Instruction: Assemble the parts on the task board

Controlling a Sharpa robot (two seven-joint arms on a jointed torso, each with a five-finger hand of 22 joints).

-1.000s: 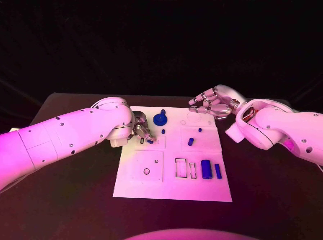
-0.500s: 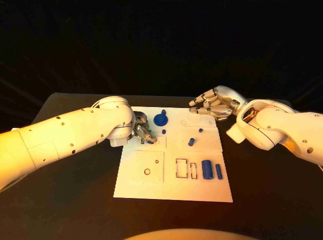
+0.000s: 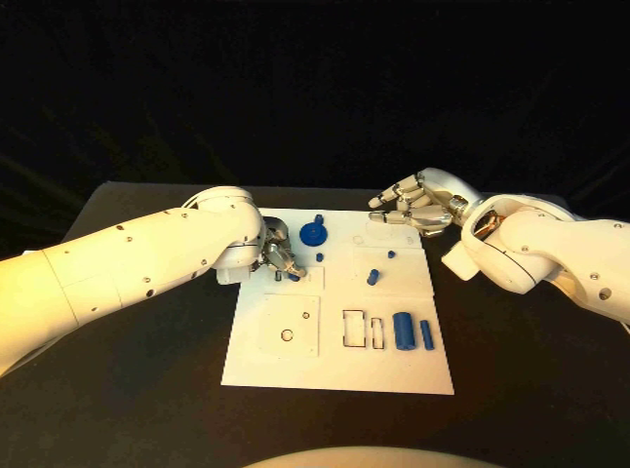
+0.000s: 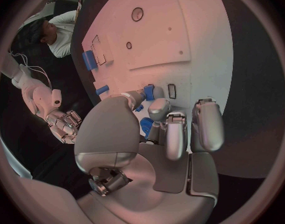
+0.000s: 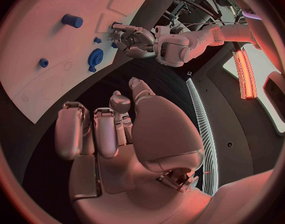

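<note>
Two hands noted: left hand [image 3: 276, 255] pinches small blue part [image 4: 147, 126] over white task board [image 3: 330, 366], prob. for seating; right hand [image 3: 416, 207] curled, holding nothing, at far edge.

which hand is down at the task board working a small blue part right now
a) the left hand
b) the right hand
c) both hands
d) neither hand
a: the left hand has its fingers around a small blue part at the task board, while the right hand hangs curled at the far edge with nothing in it.
</note>
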